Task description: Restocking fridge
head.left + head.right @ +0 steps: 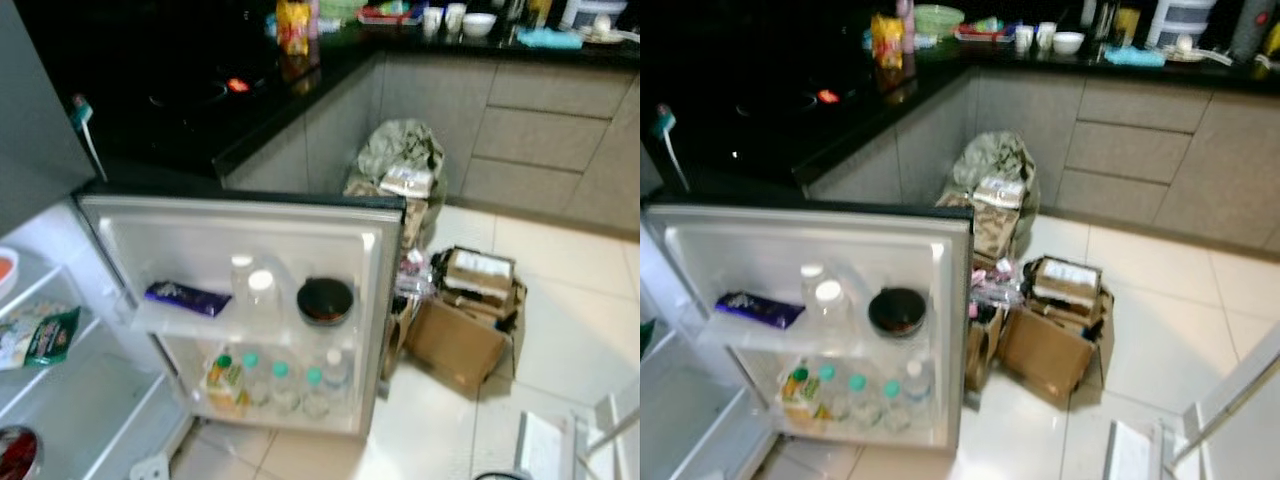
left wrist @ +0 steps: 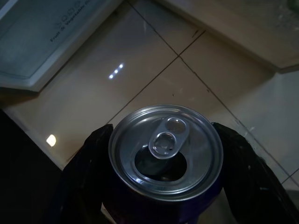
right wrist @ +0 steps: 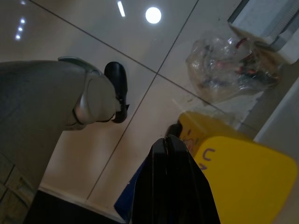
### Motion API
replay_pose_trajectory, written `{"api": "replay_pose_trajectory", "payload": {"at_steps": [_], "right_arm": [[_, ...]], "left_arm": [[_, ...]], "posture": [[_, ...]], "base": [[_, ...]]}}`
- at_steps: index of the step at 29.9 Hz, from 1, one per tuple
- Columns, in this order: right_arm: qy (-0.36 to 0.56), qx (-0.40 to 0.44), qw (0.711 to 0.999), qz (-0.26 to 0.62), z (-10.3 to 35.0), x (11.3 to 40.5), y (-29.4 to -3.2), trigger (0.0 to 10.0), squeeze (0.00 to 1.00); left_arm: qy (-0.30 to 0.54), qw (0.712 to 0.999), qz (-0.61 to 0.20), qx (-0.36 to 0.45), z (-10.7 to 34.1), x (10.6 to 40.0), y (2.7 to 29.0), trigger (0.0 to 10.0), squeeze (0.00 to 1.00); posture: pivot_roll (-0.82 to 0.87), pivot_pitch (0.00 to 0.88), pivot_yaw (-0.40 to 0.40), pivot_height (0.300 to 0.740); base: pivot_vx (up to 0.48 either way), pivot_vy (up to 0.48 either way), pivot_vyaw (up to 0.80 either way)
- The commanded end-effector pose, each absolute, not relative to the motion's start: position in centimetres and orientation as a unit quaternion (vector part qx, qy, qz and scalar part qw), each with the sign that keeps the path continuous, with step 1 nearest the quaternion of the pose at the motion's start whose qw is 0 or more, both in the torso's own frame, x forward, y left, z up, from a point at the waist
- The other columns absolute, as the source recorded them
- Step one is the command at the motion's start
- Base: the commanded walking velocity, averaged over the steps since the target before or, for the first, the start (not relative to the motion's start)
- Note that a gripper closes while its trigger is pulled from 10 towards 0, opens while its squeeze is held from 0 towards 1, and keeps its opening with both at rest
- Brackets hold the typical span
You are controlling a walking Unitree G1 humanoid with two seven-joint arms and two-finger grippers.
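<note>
Fridge interior [image 1: 60,400], far left: white shelves holding a green-and-white packet [image 1: 40,335] and a red-lidded container at the lower edge. Fridge door [image 1: 240,215], swung wide open: upper door shelf carries a purple wrapped bar [image 1: 187,296], two white-capped clear bottles [image 1: 260,292] and a dark round lid or tin [image 1: 325,300]; lower door shelf carries a yellow-green carton [image 1: 225,378] and a row of green-capped water bottles [image 1: 285,385]. Black surface [image 1: 200,110] behind the door, with a yellow packet [image 1: 293,25], cups and a white bowl [image 1: 478,23] further along. On the tiled floor [image 1: 570,300] to the right of the door: a crumpled grey-green bag [image 1: 402,155] and an open cardboard box [image 1: 465,320] with smaller packages. Left pincer [image 2: 163,186]: closed around a drink can [image 2: 166,149], one black finger on each side, silver top with ring pull facing the wrist camera, tab hole open, held above the floor tiles near the fridge base. Right pincer [image 3: 170,186]: fingers pressed together, holding nothing, hanging over the floor beside a yellow object [image 3: 238,182] and a clear plastic bag [image 3: 229,67].
</note>
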State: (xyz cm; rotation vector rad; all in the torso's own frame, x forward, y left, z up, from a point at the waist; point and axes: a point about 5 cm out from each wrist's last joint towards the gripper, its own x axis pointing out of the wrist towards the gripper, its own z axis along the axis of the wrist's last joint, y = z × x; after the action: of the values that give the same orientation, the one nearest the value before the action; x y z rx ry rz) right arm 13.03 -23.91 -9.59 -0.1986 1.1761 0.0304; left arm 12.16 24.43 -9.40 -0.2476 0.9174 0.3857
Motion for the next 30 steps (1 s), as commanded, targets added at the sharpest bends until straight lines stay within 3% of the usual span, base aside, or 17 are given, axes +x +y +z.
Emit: {"api": "replay_pose_trajectory", "payload": {"at_steps": [1, 9, 19, 26, 30], "right_arm": [[0.549, -0.096, 0.83, 0.015, -9.5, 13.4, -23.9, 10.0, 0.0], [0.55, -0.098, 0.829, 0.018, -9.5, 13.3, -24.0, 10.0, 0.0], [0.552, -0.1, 0.827, 0.024, -9.6, 13.2, -23.8, 10.0, 0.0], [0.55, -0.101, 0.829, 0.028, -9.5, 13.4, -23.8, 10.0, 0.0], [0.548, -0.094, 0.831, 0.024, -9.4, 13.5, -24.0, 10.0, 0.0]], "left_arm": [[0.449, 0.868, 0.177, -0.118, -9.6, 11.8, 24.1, 10.0, 0.0], [0.454, 0.872, 0.141, -0.115, -9.8, 11.9, 23.0, 10.0, 0.0], [0.448, 0.872, 0.156, -0.118, -9.8, 12.0, 23.2, 10.0, 0.0], [0.391, 0.878, 0.254, -0.109, -8.2, 13.1, 26.9, 10.0, 0.0], [0.304, 0.883, 0.34, -0.108, -5.5, 15.4, 30.8, 10.0, 0.0]], "posture": [[-0.12, 0.0, 0.019, 0.74], [-0.12, 0.0, 0.014, 0.74], [-0.11, 0.0, 0.013, 0.74], [-0.11, 0.0, 0.008, 0.74], [-0.11, 0.0, 0.008, 0.74]], "base": [[0.281, 0.0, 0.0], [0.03, 0.0, 0.0], [0.0, -0.327, 0.0], [0.0, 0.0, 0.0], [0.0, 0.0, 0.0]]}}
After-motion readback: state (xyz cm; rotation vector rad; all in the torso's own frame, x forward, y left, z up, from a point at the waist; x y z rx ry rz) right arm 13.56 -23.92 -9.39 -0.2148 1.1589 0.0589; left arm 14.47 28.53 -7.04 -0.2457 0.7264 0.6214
